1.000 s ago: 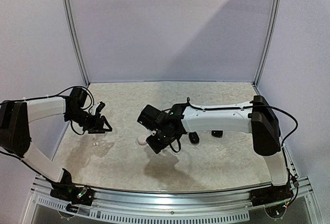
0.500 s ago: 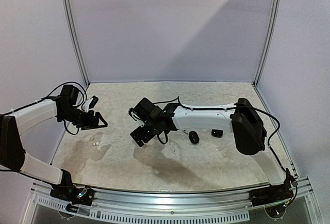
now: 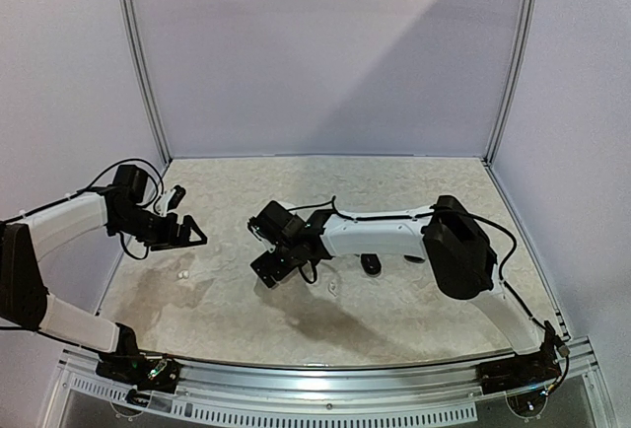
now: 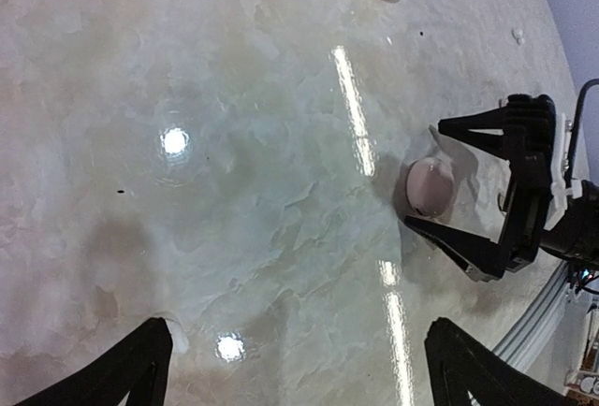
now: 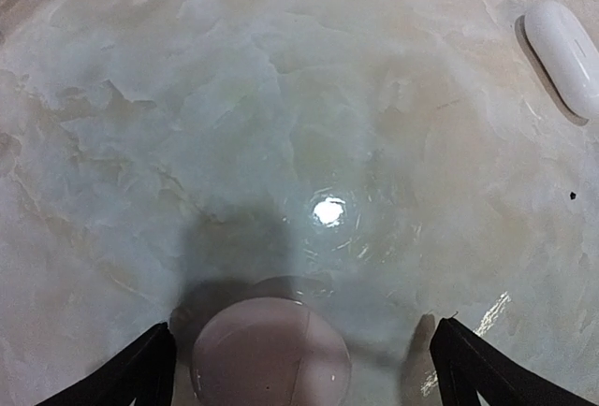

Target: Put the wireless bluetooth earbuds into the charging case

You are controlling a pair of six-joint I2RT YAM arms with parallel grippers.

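**Earbuds.** A tiny white earbud [image 3: 333,288] is lying loose on the table [image 3: 414,191], at 8 o'clock from a black case [image 3: 371,263] and outside every case. A second white earbud [image 3: 182,275] is lying at 6 o'clock from the left tool [image 3: 194,234], apart from it.

**Case.** A round white charging case [image 5: 271,355] is resting flat on the table between the fingers of the right tool [image 4: 424,175]. That tool is standing wide open. One finger is sitting just beside the case and the other is showing a clear gap, so nothing is being gripped.

**Surroundings.** In the right wrist view an oblong white case [image 5: 566,55] is lying at 2 o'clock from the round one, well apart. The left tool is hovering with its jaws spread wide and nothing between them. A second black case [image 3: 415,255] is lying at 3 o'clock from the first, partly under the right arm.
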